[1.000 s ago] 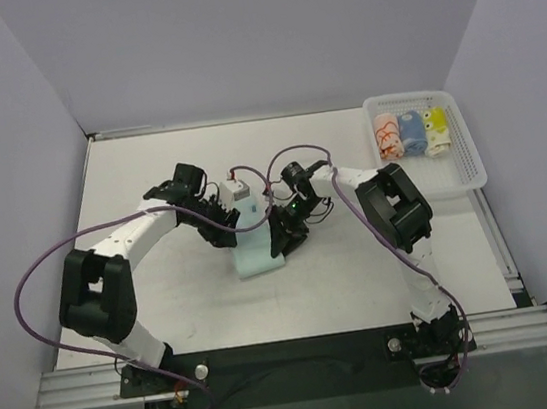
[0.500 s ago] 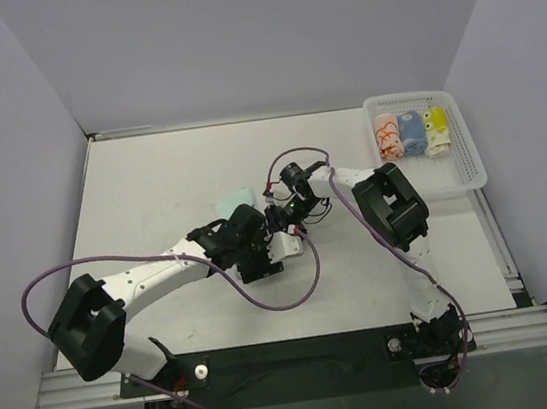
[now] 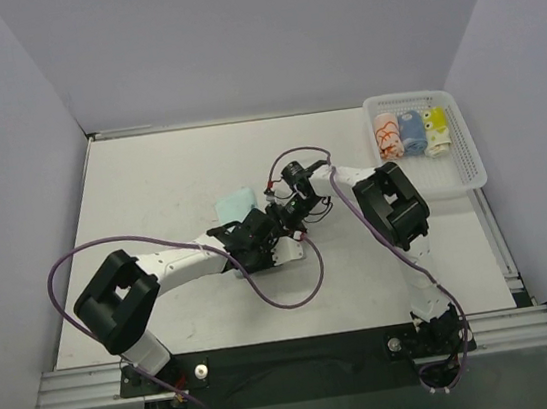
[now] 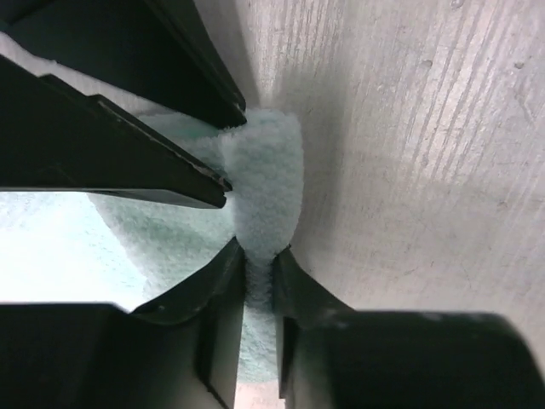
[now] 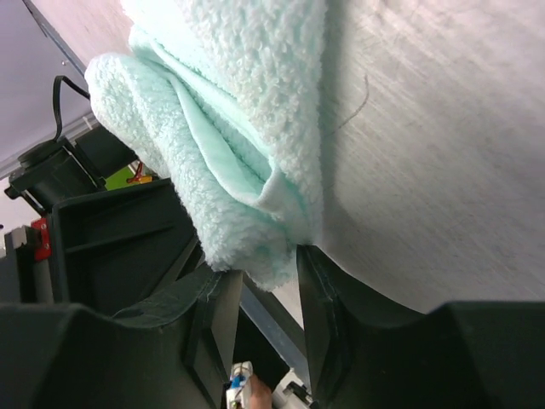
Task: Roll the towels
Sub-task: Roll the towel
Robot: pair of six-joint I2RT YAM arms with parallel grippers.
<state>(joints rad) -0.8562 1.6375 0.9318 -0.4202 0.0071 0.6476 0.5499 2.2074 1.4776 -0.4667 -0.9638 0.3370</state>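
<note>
**Left end effector and right end effector clamped on the mint-green towel**

The left end effector pinched a narrow fold of the towel, and the right end effector gripped its bunched edge. The towel lay mid-desk, partly under both arms. Three rolled towels sat in the white basket at far right.

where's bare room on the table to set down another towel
Bare: the far left of the table, between the left wall and the mint towel; the near right, between the right arm and the basket. Crowded: the middle, where both arms meet on the towel, and near centre, crossed by the left arm and its cable.
</note>
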